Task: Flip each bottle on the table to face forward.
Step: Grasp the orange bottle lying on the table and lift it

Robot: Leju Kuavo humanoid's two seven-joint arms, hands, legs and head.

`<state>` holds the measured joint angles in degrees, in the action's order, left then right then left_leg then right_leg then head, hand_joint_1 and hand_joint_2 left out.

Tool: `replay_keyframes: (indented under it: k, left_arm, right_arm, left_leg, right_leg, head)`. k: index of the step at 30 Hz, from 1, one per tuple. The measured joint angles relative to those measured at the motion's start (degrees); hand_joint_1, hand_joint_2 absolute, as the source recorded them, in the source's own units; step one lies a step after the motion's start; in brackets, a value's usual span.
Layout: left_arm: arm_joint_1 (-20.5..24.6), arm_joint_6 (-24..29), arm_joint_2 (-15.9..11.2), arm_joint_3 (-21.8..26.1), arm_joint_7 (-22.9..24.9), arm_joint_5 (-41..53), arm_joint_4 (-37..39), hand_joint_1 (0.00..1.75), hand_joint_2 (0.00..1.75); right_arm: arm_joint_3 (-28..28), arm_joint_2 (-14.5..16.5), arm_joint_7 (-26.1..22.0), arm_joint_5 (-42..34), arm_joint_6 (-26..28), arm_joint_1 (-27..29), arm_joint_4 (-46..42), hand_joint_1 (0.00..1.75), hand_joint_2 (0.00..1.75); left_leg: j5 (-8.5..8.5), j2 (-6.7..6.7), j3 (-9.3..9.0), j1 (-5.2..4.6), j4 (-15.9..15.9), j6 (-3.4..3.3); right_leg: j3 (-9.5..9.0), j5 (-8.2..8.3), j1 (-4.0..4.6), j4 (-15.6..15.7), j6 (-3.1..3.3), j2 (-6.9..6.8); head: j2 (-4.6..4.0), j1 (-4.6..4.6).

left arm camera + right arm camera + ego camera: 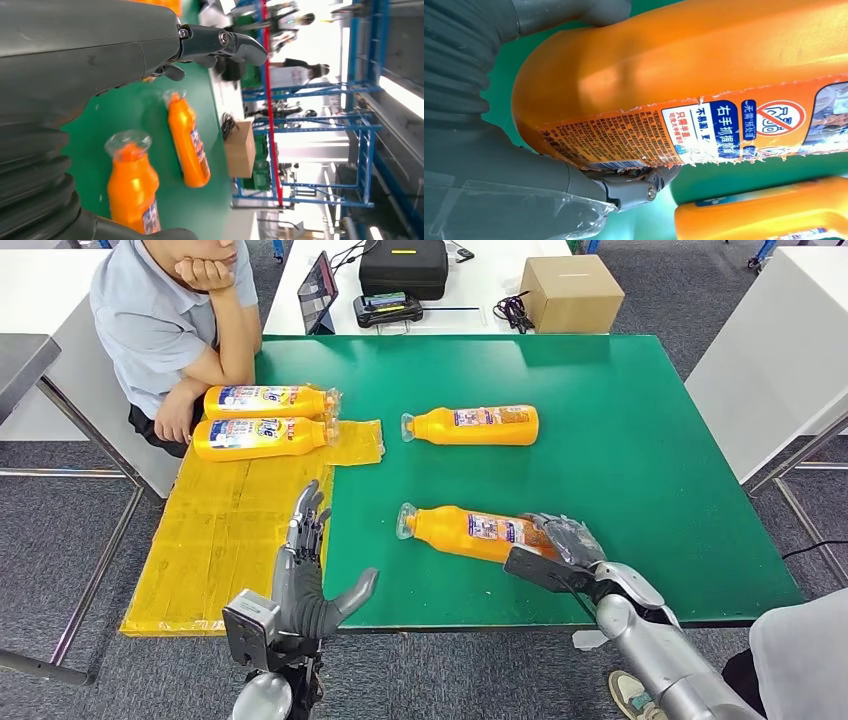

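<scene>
right hand: the right hand (562, 540) is wrapped around the base end of the near bottle (470, 533), fingers over the top and thumb under; the right wrist view shows the fine-print side of the label facing the camera.
left hand: the left hand (308, 575) is held upright at the near edge, fingers spread and holding nothing, left of the near bottle and apart from it.
near bottle: lies on its side on the green desk (640, 420), cap end pointing left, slightly slanted.
other bottles: a far bottle (470, 425) lies on its side mid-desk, cap left; two left bottles (262, 420) lie side by side on the yellow sheet (220, 530), big labels up.
step in hand: by my reading, rolling the near bottle so its front label turns up.
doing it well: keep the grip snug on the base, roll about the long axis, keep the cap end low so it does not swing; the smooth plastic could slip, so turn slowly; free the fingers once it lies flat.
surface: green desk top, yellow sheet over its near-left part.
room: a seated person (170, 320) leans at the far left corner; a white table beyond carries a cardboard box (570, 292), a black case (403, 265) and a tablet; grey carpet floor.
</scene>
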<state>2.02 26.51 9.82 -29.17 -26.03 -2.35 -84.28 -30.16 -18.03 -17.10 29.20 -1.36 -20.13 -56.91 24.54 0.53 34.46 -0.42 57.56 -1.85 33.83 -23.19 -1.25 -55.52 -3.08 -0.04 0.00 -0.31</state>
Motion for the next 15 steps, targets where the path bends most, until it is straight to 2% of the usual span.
replay_keyframes:
  k: [5, 15]
  left_arm:
    - [-1.0, -2.0, 0.5, 1.9, 1.4, -8.4, 0.6, 0.00, 1.75]
    - [-1.8, -0.8, 1.0, 3.4, -0.1, -10.0, 1.3, 0.00, 1.75]
  right_arm:
    - [3.1, 1.5, -0.5, -2.7, -0.3, 3.4, -3.4, 1.75, 1.75]
    - [5.3, 2.4, -0.8, -4.1, -0.5, 5.7, -5.8, 1.75, 1.75]
  left_leg:
    - [0.00, 0.01, 0.01, 0.00, 0.0, 0.00]
    - [0.00, 0.02, 0.05, -0.02, 0.0, 0.00]
  right_leg:
    - [0.01, 0.00, 0.00, 0.0, 0.00, 0.00]
    - [0.01, 0.00, -0.02, 0.0, 0.00, -0.01]
  head:
    - [0.00, -0.01]
    - [0.00, -0.01]
